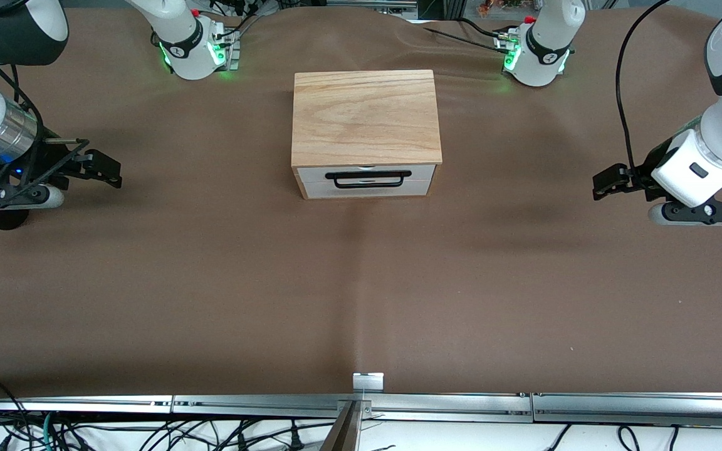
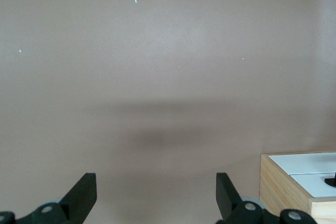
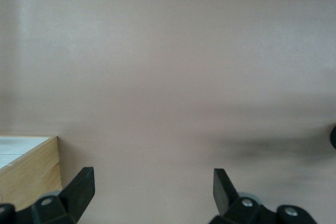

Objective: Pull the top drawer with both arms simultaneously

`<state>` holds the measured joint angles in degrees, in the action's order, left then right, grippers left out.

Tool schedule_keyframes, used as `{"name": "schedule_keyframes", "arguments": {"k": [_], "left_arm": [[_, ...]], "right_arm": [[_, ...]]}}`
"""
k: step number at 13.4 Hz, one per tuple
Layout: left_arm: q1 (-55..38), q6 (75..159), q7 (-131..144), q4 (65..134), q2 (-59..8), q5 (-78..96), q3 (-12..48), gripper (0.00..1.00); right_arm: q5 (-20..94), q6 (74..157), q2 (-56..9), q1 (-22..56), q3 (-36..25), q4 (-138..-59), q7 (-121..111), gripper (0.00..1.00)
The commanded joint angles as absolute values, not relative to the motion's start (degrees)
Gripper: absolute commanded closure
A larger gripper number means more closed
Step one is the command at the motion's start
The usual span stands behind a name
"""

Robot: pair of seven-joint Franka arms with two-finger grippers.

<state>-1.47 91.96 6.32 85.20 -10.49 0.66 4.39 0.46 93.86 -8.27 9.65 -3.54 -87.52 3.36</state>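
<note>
The light wooden box (image 1: 366, 116) stands on the brown table, midway between the two arms. Its top drawer (image 1: 312, 173) is shut, its white front flush with the box, with a black wire handle (image 1: 368, 175) across it. My left gripper (image 1: 605, 181) hangs open and empty over bare table toward the left arm's end, well apart from the box. My right gripper (image 1: 107, 170) hangs open and empty toward the right arm's end. In the left wrist view the open gripper (image 2: 156, 184) has a corner of the box (image 2: 281, 187) beside it. The right wrist view shows that arm's own open gripper (image 3: 152, 179) and a box corner (image 3: 34, 166).
The lower white-fronted drawer (image 1: 317, 190) sits under the top one, also shut. The arm bases (image 1: 195, 50) (image 1: 539, 53) stand along the table edge farthest from the front camera. A metal rail with a small bracket (image 1: 368, 380) runs along the nearest edge.
</note>
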Motion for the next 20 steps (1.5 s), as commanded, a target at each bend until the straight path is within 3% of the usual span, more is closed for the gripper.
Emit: {"name": "schedule_keyframes", "arguments": {"k": [1, 16, 20], "left_arm": [[-1.1, 91.7, 5.2, 83.8, -11.3, 0.4, 4.6, 0.0], [-1.1, 91.8, 5.2, 83.8, -11.3, 0.4, 4.6, 0.0], [-1.1, 91.7, 5.2, 83.8, -11.3, 0.4, 4.6, 0.0]], "right_arm": [[0.5, 92.2, -7.5, 9.5, -3.2, -87.4, 3.4, 0.0], [1.0, 91.4, -8.0, 10.4, -2.6, -87.2, -1.7, 0.0], [1.7, 94.3, -9.1, 10.3, 0.9, -88.2, -6.5, 0.0]]}}
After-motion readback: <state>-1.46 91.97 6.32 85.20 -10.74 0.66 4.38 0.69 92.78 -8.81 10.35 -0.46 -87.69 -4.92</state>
